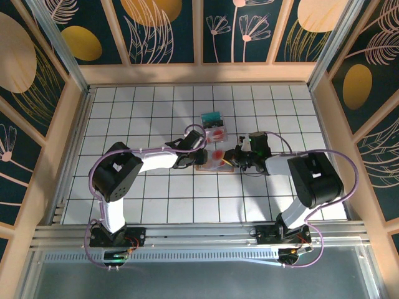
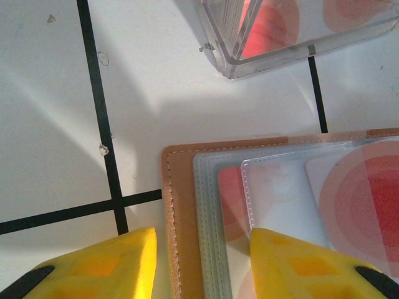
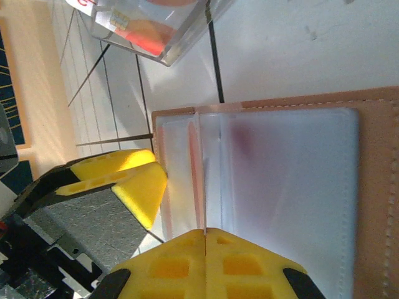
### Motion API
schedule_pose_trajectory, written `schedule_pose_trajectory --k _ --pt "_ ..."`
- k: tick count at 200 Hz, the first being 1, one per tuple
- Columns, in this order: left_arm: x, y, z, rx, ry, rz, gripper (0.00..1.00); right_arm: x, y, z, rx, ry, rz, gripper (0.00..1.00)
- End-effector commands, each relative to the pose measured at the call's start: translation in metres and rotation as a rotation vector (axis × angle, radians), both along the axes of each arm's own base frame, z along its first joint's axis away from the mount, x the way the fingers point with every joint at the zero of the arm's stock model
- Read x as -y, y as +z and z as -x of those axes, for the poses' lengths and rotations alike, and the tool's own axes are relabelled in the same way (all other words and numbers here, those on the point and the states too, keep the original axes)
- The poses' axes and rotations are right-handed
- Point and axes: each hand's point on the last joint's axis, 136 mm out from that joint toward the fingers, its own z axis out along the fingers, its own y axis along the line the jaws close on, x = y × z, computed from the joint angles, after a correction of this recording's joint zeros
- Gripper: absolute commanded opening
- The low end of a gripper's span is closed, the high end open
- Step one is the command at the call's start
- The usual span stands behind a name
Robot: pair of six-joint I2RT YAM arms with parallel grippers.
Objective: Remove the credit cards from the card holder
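Right pincer (image 3: 206,240) is clenched on a thin leaf standing edge-on in the middle of the card holder (image 3: 293,187). Honestly can't tell if that's a card or just a plastic pocket. Left pincer (image 2: 202,244) is released, jaws apart, straddling the holder's stitched brown edge with one finger over bare desk (image 2: 56,124) and the other over the clear pockets.

Big to small: white tiled desk, both arms meeting mid-desk. The card holder lies open and flat between the two pincers. Just beyond it sits a clear plastic box (image 1: 216,132) with something red-spotted inside, cards I'd guess. A teal card (image 1: 212,116) is at its far end, in or beside it, can't say. Inside the holder, a white card with a red spot (image 2: 368,199) is tucked in the pockets.

My read: mid-extraction, at least one card to go. Next move probably needs the left one pinning the holder down while the right works the card free, slowly so the wallet doesn't drag along.
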Motion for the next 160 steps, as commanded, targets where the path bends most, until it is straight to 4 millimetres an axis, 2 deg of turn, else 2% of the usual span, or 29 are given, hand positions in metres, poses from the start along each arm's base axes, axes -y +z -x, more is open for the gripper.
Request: schedule_pose_trajectory --k 1,47,106,141,145,160 --pt "-0.025 -0.024 0.029 -0.115 0.003 -0.103 0.42 0.012 0.002 -0.004 0.023 -0.016 0.075 0.00" --pt "-0.019 0.000 0.023 -0.070 0.009 -0.057 0.43 0.022 0.009 -0.010 0.056 -0.031 0.138 0.00" --pt "-0.012 0.034 0.010 0.007 0.015 -0.012 0.45 0.026 0.031 -0.021 0.124 -0.037 0.173 0.00" --pt "-0.010 0.069 -0.006 0.118 0.060 0.048 0.53 0.027 0.057 -0.029 0.221 -0.059 0.164 0.00" --pt "-0.009 0.083 -0.009 0.151 0.066 0.079 0.55 0.027 0.060 -0.030 0.234 -0.062 0.162 0.00" --pt "-0.005 0.105 -0.018 0.220 0.077 0.154 0.58 0.028 0.074 -0.035 0.286 -0.085 0.147 0.00"
